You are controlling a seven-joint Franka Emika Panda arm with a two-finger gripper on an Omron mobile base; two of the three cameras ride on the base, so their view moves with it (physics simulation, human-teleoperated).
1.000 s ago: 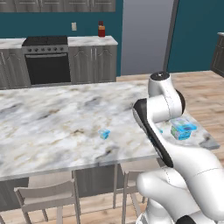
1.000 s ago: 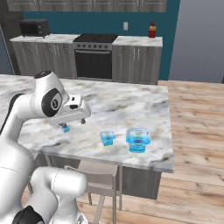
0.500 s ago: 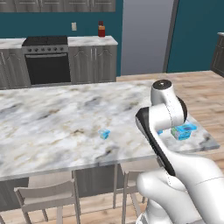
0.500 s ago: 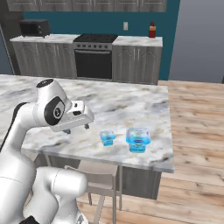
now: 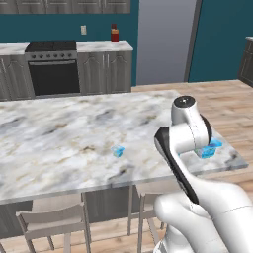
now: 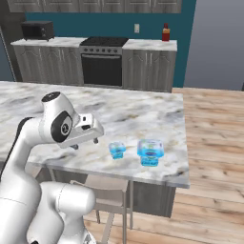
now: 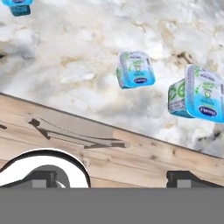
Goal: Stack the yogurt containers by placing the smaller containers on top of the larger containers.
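Resting on the marble island counter (image 6: 157,112): smaller container (image 6: 116,150), near the front edge; larger container (image 6: 150,152), just beside it, apart. Gripper (image 6: 83,143) hovers above the counter, well short of both, empty; fingers spread wide. Hand view: smaller container (image 7: 135,70), larger container (image 7: 196,93), both beyond the fingertips.

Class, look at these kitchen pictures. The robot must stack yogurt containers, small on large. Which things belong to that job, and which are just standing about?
Belonging to the job:
- small light-blue yogurt cup with pale top
- larger light-blue boxy tub with greenish side patch, beside it
- robot's two-finger gripper, open

Just standing about:
- red bottle on the back counter
- black microwave
- dark oven range
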